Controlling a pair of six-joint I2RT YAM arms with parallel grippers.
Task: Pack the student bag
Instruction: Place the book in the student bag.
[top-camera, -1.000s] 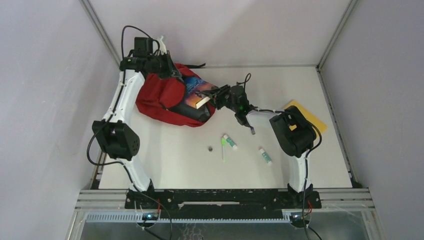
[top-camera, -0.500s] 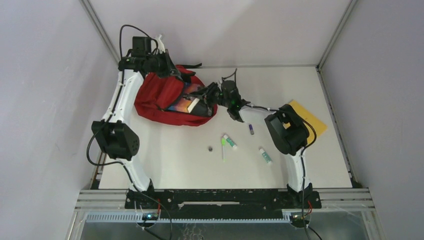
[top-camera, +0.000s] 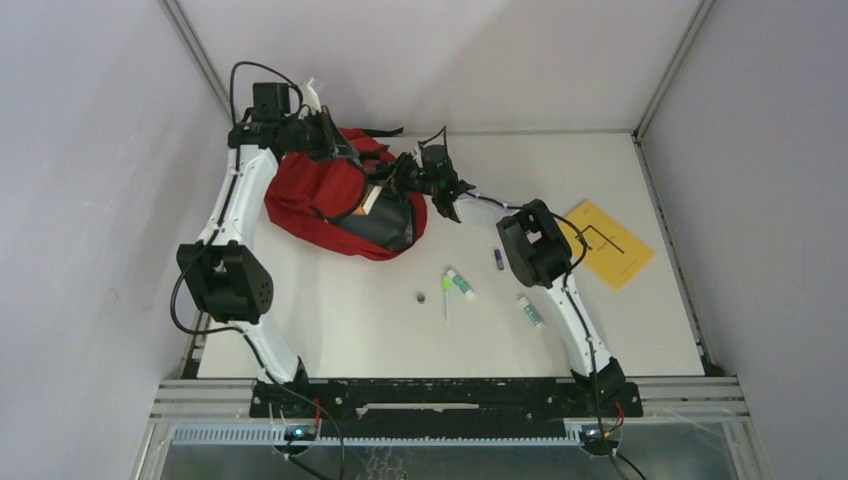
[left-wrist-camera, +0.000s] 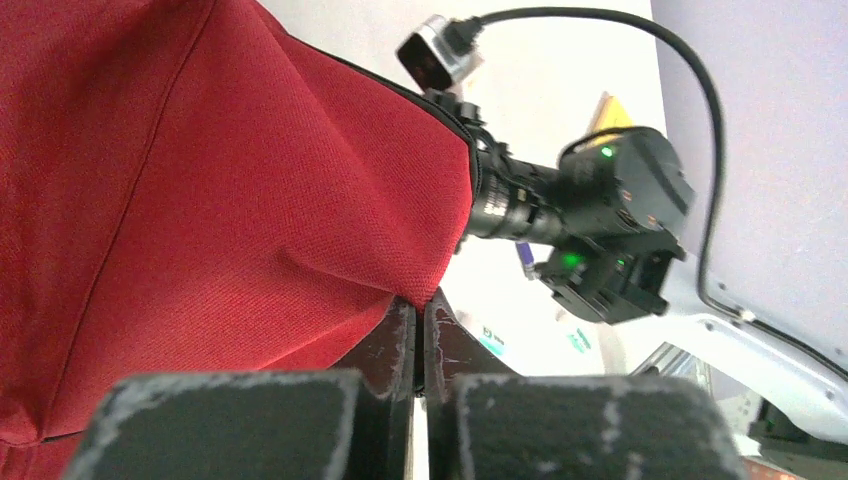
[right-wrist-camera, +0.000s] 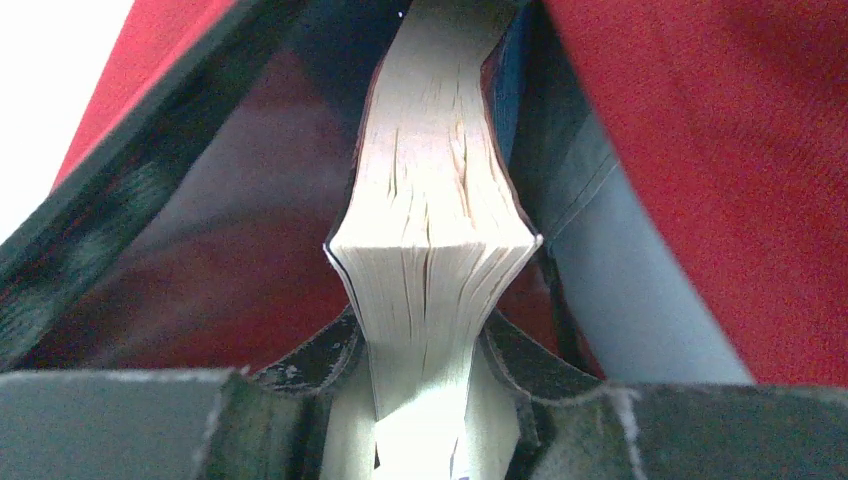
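Observation:
The red student bag (top-camera: 315, 195) lies at the back left of the table with its mouth facing right. My left gripper (top-camera: 338, 150) is shut on the red fabric at the bag's upper rim (left-wrist-camera: 300, 200), and the cloth is pinched between its fingertips (left-wrist-camera: 421, 318). My right gripper (top-camera: 392, 183) is at the bag's mouth, shut on a thick paperback book (right-wrist-camera: 432, 250). The book (top-camera: 368, 201) is mostly inside. Red fabric (right-wrist-camera: 720, 150) and grey lining (right-wrist-camera: 625, 300) surround it.
On the table right of the bag lie two white-and-green tubes (top-camera: 460, 284) (top-camera: 530, 312), a green pen (top-camera: 446, 300), a small dark ring (top-camera: 421, 297) and a small purple item (top-camera: 498, 259). A yellow sheet (top-camera: 603, 243) sits at the far right.
My right gripper has carried the book leftward from outside the mouth into the bag. My left gripper has stayed almost in place while still pinching the rim.

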